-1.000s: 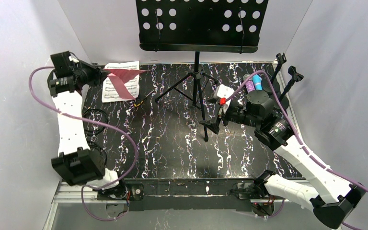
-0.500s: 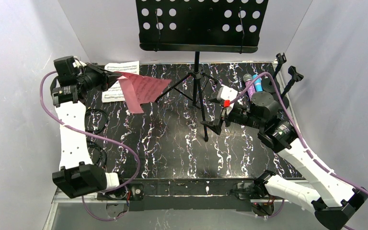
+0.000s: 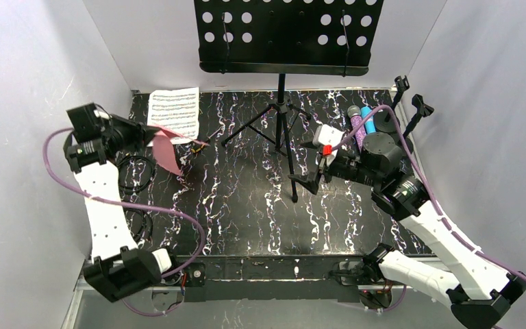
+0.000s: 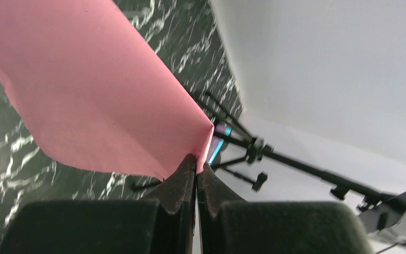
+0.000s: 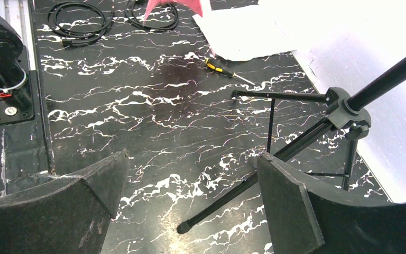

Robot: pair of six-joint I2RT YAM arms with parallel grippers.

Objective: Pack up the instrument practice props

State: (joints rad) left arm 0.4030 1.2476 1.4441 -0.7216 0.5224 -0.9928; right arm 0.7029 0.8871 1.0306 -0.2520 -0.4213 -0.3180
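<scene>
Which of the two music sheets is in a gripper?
The pink sheet: the left gripper is shut on its corner. The white sheet lies flat on the table near the back-left corner, with no gripper on it.

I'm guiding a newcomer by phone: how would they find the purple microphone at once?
Start at the tall black music stand at the table's far edge and look right, toward the far right corner. Two microphones sit side by side there; the purple microphone is the left one, grey-headed, unlike the blue microphone beside it.
</scene>
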